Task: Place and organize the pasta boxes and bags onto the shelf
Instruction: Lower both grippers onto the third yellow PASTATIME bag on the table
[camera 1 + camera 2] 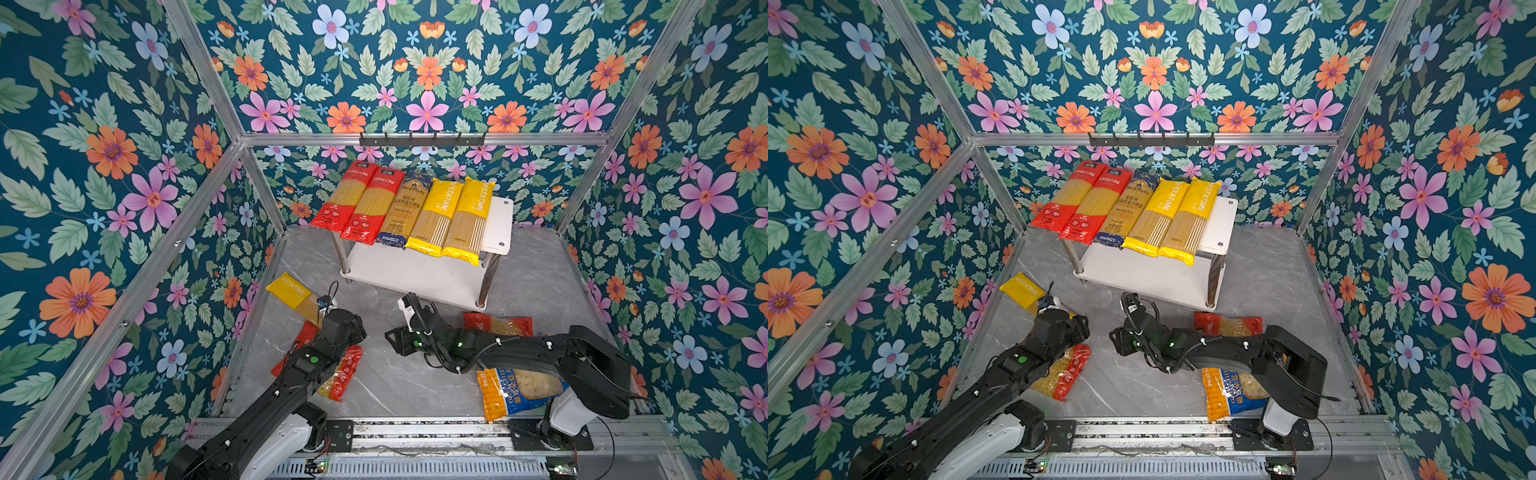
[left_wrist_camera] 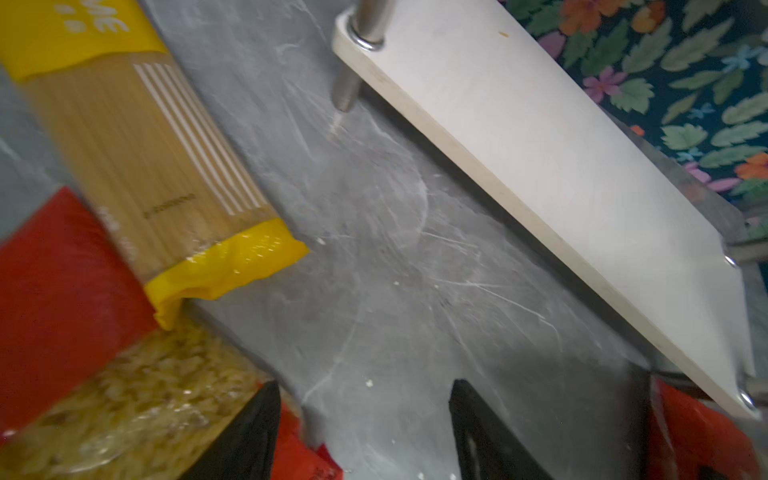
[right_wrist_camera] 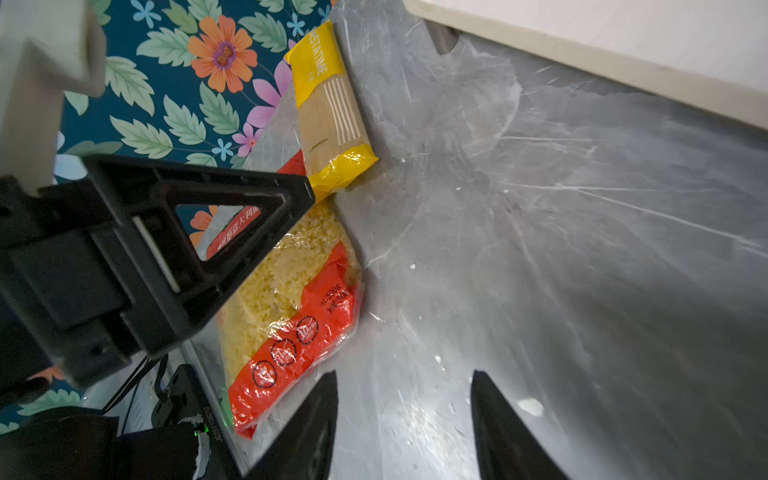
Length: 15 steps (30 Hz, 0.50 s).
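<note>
Just beside the left gripper jaws lies a macaroni bag.

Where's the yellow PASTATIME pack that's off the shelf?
In both top views the yellow PASTATIME pack lies on the grey tabletop at the left, by the floral wall, left of the shelf, its near end overlapping a red macaroni bag.

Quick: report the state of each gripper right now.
Left gripper: open, holding nothing.
Right gripper: open, holding nothing.
</note>
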Motion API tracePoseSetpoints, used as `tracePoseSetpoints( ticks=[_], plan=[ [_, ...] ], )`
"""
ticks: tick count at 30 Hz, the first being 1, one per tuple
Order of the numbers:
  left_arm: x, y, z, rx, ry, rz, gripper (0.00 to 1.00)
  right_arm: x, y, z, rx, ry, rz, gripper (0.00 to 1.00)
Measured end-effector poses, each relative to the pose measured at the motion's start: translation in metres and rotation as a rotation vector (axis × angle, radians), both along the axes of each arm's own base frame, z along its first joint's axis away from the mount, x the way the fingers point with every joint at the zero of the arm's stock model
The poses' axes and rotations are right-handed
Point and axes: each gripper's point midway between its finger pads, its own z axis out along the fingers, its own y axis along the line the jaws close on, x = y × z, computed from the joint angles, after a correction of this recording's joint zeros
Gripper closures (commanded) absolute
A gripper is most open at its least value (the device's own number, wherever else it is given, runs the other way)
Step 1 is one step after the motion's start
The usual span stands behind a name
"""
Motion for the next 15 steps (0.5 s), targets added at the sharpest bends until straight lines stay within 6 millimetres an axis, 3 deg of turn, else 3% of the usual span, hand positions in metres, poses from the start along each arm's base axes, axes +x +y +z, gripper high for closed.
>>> tracePoseSetpoints(
  ticks=[3, 10, 15],
  plan=[
    [0.006, 0.027, -0.005, 0.041, 0.025, 0.081, 0.29, 0.001, 0.01, -0.01, -0.014, 0.02, 0.018, 0.49],
    [0.032, 0.083, -0.021, 0.067, 0.093, 0.236, 0.28, 0.0, 0.015, -0.007, -0.008, 0.031, 0.035, 0.5],
    [0.062, 0.087, -0.03, 0.031, 0.108, 0.226, 0.29, -0.005, 0.006, -0.007, -0.02, 0.038, 0.034, 0.5]
  ],
)
